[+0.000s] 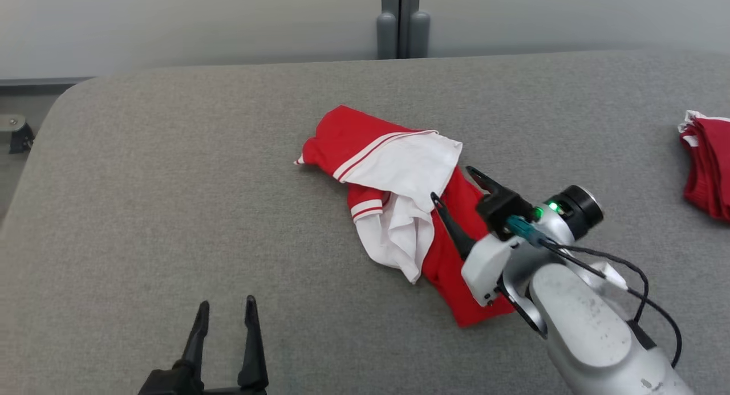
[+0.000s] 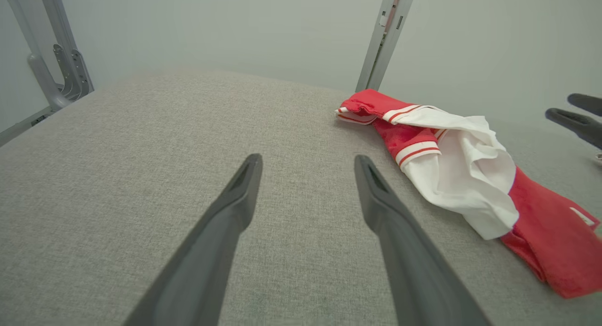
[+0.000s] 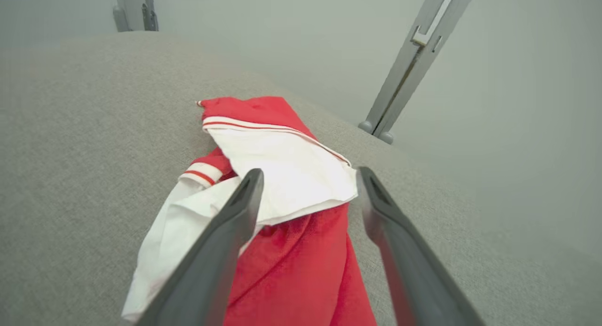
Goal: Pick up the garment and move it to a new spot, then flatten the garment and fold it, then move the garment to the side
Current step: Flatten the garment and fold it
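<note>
Left gripper (image 1: 226,304), spread, sits lower left. Right gripper (image 1: 453,184), spread, hovers over the crumpled garment (image 1: 399,161) mid-frame; best pinch a thick fold.

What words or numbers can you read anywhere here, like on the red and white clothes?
None can be read.
The red and white garment shows only stripes, no letters.
A small white patch on its red part may be a label: too small to read.
The green light on the right arm is just a light, no sign.
</note>
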